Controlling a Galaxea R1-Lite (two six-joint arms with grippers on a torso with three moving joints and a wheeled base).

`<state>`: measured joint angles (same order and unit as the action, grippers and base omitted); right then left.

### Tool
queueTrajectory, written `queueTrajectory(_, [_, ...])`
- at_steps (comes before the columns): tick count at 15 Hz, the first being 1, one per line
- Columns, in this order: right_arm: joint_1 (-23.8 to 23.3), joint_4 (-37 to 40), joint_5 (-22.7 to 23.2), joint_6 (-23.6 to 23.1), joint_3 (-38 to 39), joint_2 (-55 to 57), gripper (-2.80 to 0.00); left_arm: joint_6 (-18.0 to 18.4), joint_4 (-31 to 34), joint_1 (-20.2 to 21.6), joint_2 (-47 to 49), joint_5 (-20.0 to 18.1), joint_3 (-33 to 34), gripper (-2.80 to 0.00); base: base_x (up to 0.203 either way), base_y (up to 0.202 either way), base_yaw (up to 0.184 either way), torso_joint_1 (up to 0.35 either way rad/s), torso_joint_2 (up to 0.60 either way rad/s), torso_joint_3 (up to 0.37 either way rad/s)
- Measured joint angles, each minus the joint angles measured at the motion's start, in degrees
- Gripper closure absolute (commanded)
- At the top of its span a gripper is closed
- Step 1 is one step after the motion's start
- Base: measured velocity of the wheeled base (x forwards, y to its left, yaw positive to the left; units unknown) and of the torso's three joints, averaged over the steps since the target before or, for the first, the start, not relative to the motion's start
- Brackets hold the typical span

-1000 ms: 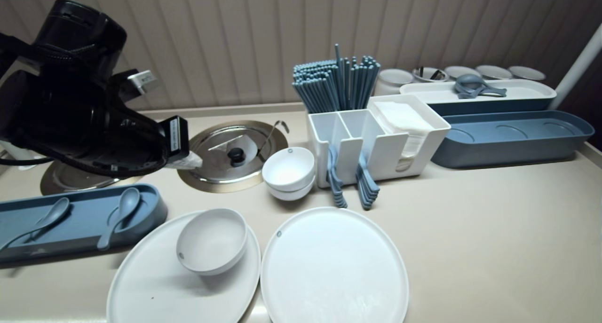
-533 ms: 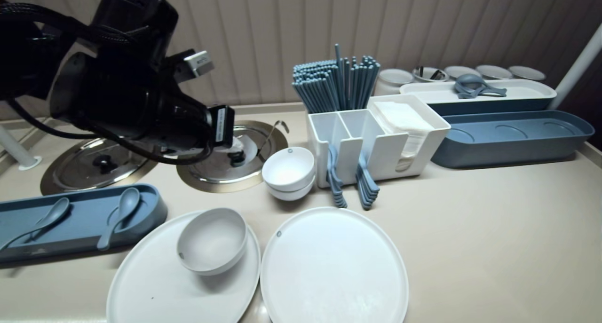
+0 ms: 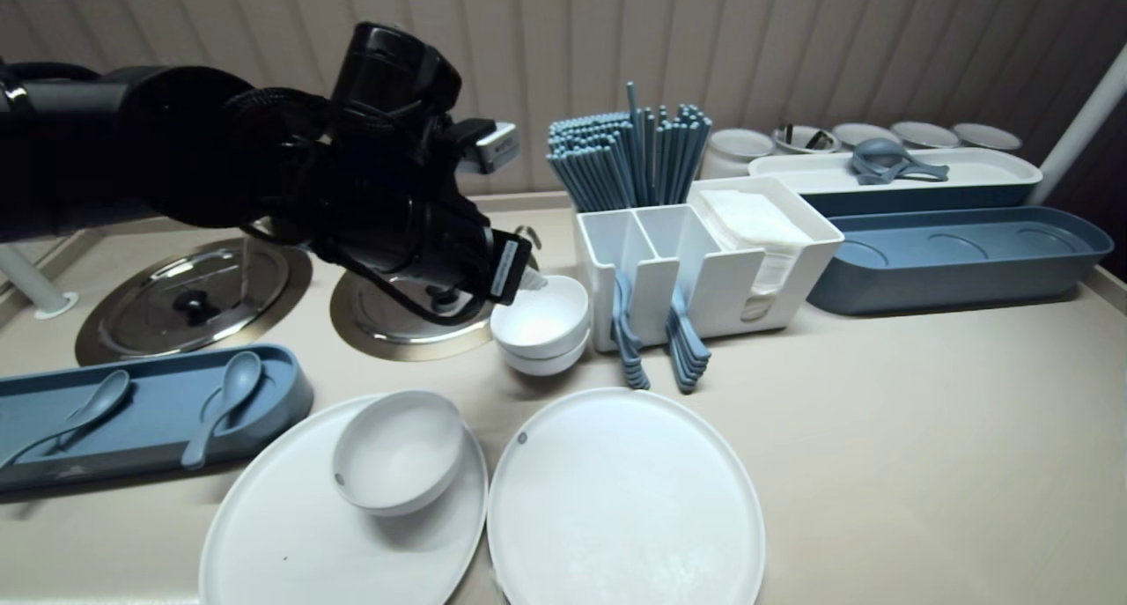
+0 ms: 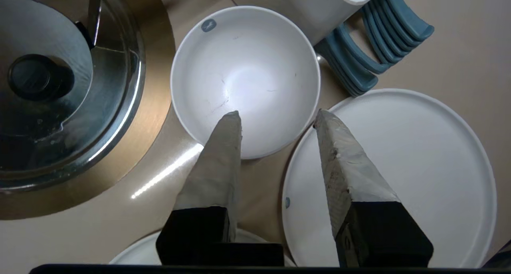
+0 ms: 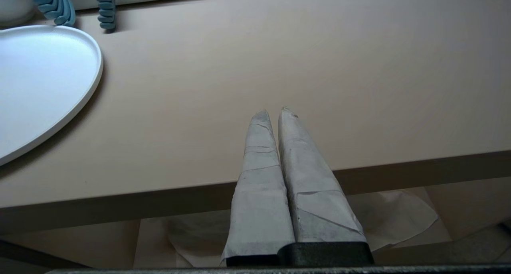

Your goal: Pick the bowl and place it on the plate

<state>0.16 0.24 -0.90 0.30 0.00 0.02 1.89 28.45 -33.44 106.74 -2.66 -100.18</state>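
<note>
Right now the left gripper (image 4: 277, 113) is held just above the top bowl (image 4: 245, 66), with its fingers parted and nothing between them. That bowl is stacked on another one near the middle of the counter (image 3: 880, 429), toward the back edge, between a lid (image 4: 60, 86) and a white box (image 3: 704, 270). One finger looks to be over the inside of the bowl and one just outside its rim. For a good grab, the rim should be pinched deep between both fingers, and only the top bowl lifted, straight up. The right gripper (image 5: 273, 111) is seen closed and empty by the front edge.
</note>
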Motion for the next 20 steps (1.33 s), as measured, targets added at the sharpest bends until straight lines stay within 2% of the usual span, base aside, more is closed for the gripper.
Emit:
queueTrajectory(4, [0.0, 0.02, -0.02, 0.03, 0.0, 0.0, 0.0, 1.72, -7.17, -1.42, 3.62, 0.03, -0.43, -2.8, 0.0, 0.0, 0.0, 0.0, 0.0, 0.0])
queueTrajectory(7, [0.0, 0.02, -0.06, 0.05, 0.0, 0.0, 0.0, 5.39, -7.67, -1.82, 5.6, 0.05, -0.41, -2.8, 0.0, 0.0, 0.0, 0.0, 0.0, 0.0])
queueTrajectory(16, [0.0, 0.0, -0.06, 0.03, 0.0, 0.0, 0.0, 6.27, -7.84, -1.91, 11.46, 1.09, -0.34, -2.8, 0.0, 0.0, 0.0, 0.0, 0.0, 0.0])
queueTrajectory(17, [0.0, 0.01, -0.06, 0.06, 0.0, 0.0, 0.0, 6.24, -8.46, -1.91, 11.76, 1.1, -0.34, 0.0, 0.0, 0.0, 0.0, 0.0, 0.0, 0.0])
queueTrajectory(20, [0.0, 0.0, -0.04, 0.06, 0.0, 0.0, 0.0, 6.23, -9.03, -1.89, 12.58, 1.17, -0.24, 0.0, 0.0, 0.0, 0.0, 0.0, 0.0, 0.0])
